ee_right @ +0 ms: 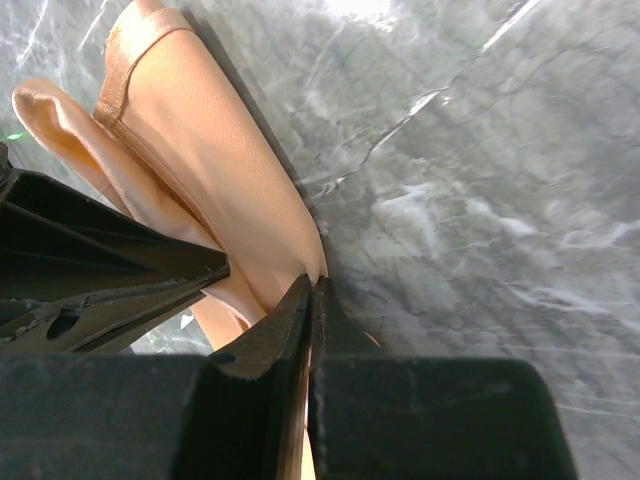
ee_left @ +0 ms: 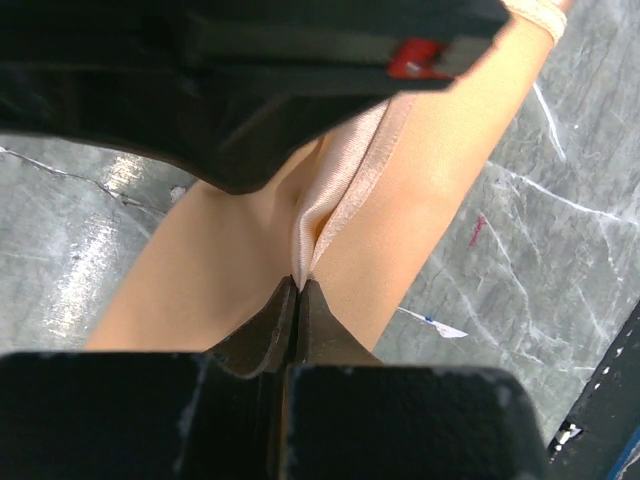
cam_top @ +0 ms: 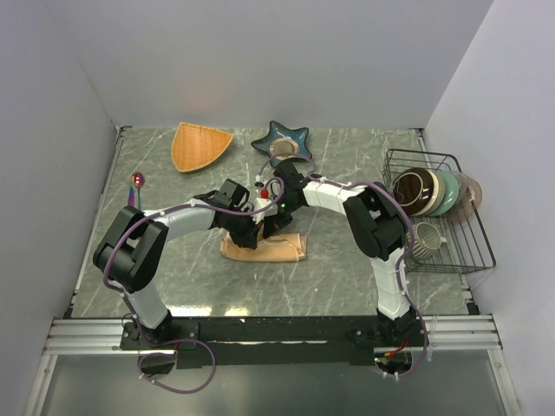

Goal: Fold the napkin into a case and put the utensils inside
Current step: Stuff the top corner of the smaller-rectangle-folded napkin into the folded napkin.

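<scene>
One napkin (cam_top: 286, 250) is bunched mid-table and gripped twice: the left gripper (ee_left: 298, 284) is clamped on a raised fold, the right gripper (ee_right: 312, 284) is clamped on its edge. One spoon (cam_top: 136, 181) is seen by the left edge, well apart from the napkin. Two dishes, one orange fan (cam_top: 199, 146) and one blue star (cam_top: 282, 139), are set at the far edge, and one wire rack (cam_top: 464, 258) of crockery at the right edge.

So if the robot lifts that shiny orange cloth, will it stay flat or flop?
Probably flop: the napkin puckers into a soft ridge where the left gripper pinches it. Its satin sheen suggests it may be slippery, so it could slide out of the right gripper, which is pinching its edge. It also looks thin and light.
</scene>
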`<state>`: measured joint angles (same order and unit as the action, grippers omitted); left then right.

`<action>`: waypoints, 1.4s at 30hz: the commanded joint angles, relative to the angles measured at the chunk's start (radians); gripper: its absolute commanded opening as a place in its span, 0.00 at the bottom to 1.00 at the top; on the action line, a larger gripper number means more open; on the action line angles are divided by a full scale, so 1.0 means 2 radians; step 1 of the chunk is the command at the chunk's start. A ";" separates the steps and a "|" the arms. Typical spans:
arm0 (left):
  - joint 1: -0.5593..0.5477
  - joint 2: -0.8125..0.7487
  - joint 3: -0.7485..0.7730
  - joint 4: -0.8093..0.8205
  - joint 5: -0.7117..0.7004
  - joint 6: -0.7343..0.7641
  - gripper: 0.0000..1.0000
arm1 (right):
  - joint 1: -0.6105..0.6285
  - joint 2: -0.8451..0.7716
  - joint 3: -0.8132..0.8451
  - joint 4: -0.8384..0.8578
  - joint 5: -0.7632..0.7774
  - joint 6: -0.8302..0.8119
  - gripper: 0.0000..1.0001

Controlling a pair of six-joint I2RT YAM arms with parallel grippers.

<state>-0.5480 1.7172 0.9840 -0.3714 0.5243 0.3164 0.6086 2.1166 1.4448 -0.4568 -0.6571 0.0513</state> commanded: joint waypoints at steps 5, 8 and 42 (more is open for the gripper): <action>0.002 0.000 0.010 0.009 -0.003 -0.029 0.01 | 0.012 -0.040 -0.030 0.005 0.009 -0.011 0.00; 0.003 0.000 0.010 0.013 0.000 -0.032 0.01 | 0.012 -0.043 -0.032 0.006 0.009 -0.013 0.00; 0.004 0.058 0.026 0.009 0.003 -0.032 0.01 | 0.028 -0.063 -0.031 0.013 0.013 0.004 0.08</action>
<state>-0.5396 1.7763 1.0168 -0.3584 0.5449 0.2447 0.6495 2.0594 1.3708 -0.4313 -0.6350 0.0479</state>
